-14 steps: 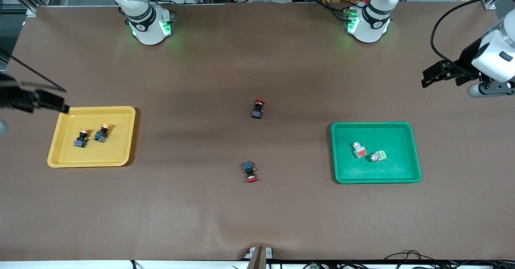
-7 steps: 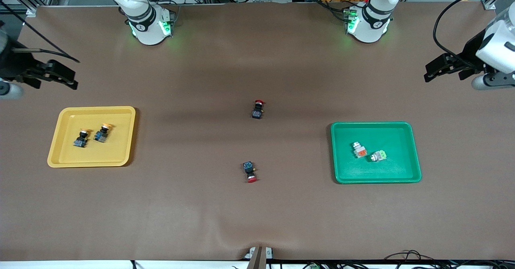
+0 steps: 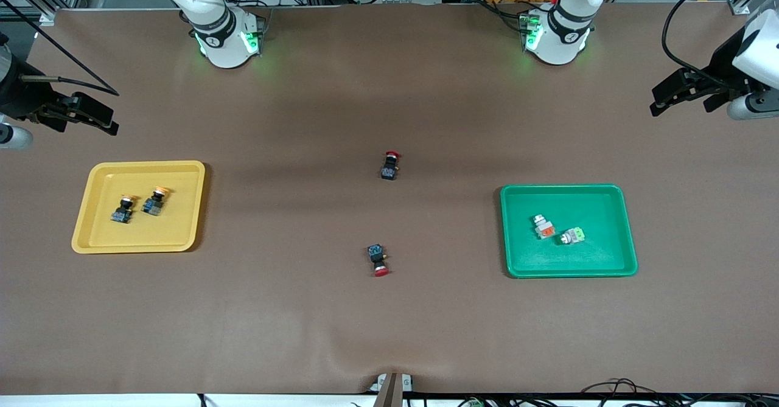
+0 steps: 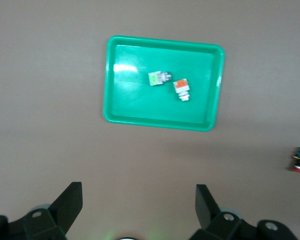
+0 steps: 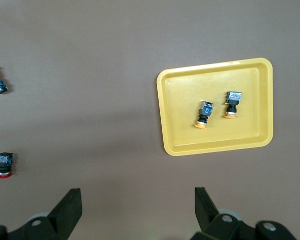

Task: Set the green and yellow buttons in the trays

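Observation:
The yellow tray lies toward the right arm's end of the table and holds two orange-yellow capped buttons; it also shows in the right wrist view. The green tray lies toward the left arm's end and holds two pale grey buttons, one orange-capped, one green-capped; it shows in the left wrist view. My right gripper is open and empty, high above the table's edge beside the yellow tray. My left gripper is open and empty, high above the table's edge beside the green tray.
Two red-capped black switches lie mid-table between the trays, one farther from the front camera, one nearer. Both arm bases stand along the table's edge farthest from the front camera.
Both grippers have drawn slightly away from the trays toward the table's edge farthest from the front camera. The buttons and trays have not moved.

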Robot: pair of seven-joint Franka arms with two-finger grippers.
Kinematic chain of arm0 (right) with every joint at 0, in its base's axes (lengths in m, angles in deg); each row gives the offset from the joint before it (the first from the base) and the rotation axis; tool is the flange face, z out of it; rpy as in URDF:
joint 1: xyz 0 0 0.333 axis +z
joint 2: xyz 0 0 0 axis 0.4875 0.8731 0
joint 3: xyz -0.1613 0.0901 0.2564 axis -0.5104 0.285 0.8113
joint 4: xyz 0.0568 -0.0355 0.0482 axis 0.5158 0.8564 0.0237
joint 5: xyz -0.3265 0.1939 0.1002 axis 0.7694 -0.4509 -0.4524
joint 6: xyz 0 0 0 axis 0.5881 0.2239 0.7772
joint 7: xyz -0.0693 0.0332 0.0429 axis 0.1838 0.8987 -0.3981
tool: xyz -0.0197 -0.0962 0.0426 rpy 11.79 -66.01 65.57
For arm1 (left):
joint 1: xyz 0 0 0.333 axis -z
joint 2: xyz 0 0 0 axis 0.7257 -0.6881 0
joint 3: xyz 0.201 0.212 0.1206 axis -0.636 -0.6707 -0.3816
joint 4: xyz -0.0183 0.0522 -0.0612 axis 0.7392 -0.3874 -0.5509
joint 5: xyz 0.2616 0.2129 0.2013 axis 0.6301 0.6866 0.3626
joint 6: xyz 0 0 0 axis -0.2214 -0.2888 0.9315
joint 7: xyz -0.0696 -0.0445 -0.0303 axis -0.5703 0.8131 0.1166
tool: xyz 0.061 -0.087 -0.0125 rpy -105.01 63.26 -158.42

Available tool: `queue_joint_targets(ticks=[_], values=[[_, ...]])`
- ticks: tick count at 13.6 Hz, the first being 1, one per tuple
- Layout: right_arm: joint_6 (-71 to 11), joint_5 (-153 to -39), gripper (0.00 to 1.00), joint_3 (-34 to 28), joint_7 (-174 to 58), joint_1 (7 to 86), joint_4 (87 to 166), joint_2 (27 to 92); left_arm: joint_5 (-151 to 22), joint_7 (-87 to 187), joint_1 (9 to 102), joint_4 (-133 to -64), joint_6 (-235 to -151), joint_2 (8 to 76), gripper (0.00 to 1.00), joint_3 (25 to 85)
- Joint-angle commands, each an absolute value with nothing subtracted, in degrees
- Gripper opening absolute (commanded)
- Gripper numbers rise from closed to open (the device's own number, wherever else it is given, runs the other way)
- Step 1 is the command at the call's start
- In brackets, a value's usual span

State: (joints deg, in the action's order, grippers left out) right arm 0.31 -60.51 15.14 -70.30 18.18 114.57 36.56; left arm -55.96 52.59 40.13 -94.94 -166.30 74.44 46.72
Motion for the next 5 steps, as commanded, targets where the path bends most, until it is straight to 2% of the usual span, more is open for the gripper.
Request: queue_joint_targets(ticks=[1,5], values=[[-0.9,-61.6,1.00,15.4,-70.5,17.5,116.7,34.7,-53.9,51.7,39.7,-94.9,-166.7,75.6,1.00,47.3],[-1.1,-61.6,1.00,14.7,-69.8,17.7,116.6,34.8,-53.8,51.9,39.8,-93.6,-166.1,74.6,1.00,47.3]])
